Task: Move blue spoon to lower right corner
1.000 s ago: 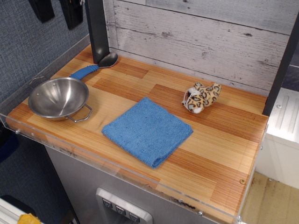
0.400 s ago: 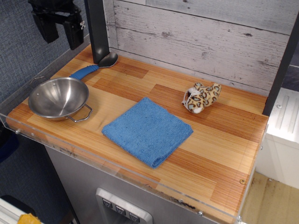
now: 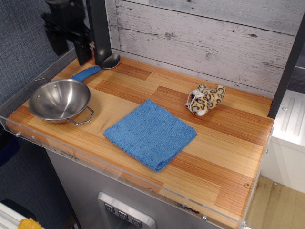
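Observation:
The blue spoon (image 3: pixel 94 68) lies at the back left of the tabletop, its silver bowl by a black post and its ribbed blue handle pointing toward the steel bowl (image 3: pixel 59 99). My gripper (image 3: pixel 71 50) is black, open and empty, hanging above the table's left back edge, just left of and above the spoon's handle, not touching it. The lower right corner (image 3: pixel 247 185) of the striped wooden top, with its small screw, lies bare inside the clear acrylic edging.
A folded blue cloth (image 3: pixel 150 133) lies mid-table. A leopard-print soft toy (image 3: pixel 205 99) sits at the back right. A black post (image 3: pixel 98 29) stands by the spoon's bowl. A whitewashed plank wall (image 3: pixel 205 38) backs the table.
My gripper has come down and to the right from the top left corner of the view toward the spoon. Nothing on the table has moved.

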`<action>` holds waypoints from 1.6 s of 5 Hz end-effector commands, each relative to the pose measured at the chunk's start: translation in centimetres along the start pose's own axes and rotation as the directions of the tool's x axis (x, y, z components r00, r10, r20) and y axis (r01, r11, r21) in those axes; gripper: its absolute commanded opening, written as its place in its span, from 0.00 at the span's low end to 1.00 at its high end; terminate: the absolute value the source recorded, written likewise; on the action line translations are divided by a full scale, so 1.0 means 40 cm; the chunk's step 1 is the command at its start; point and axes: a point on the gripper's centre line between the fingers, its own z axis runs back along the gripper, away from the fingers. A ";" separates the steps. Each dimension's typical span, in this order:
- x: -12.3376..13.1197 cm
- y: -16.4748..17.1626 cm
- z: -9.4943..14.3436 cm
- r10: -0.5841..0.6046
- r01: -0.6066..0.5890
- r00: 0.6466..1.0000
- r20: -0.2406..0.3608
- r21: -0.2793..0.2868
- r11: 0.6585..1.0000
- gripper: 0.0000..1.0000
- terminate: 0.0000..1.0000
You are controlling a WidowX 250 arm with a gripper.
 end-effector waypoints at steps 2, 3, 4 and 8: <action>0.041 0.002 -0.046 0.006 -0.005 1.000 -0.017 0.015 1.000 1.00 0.00; 0.032 0.020 -0.064 0.008 -0.007 0.999 -0.033 0.019 1.000 1.00 0.00; 0.025 0.018 -0.072 0.003 -0.002 0.999 -0.048 0.020 1.000 0.00 0.00; 0.029 0.007 -0.030 0.003 -0.003 1.000 -0.013 -0.007 1.000 0.00 0.00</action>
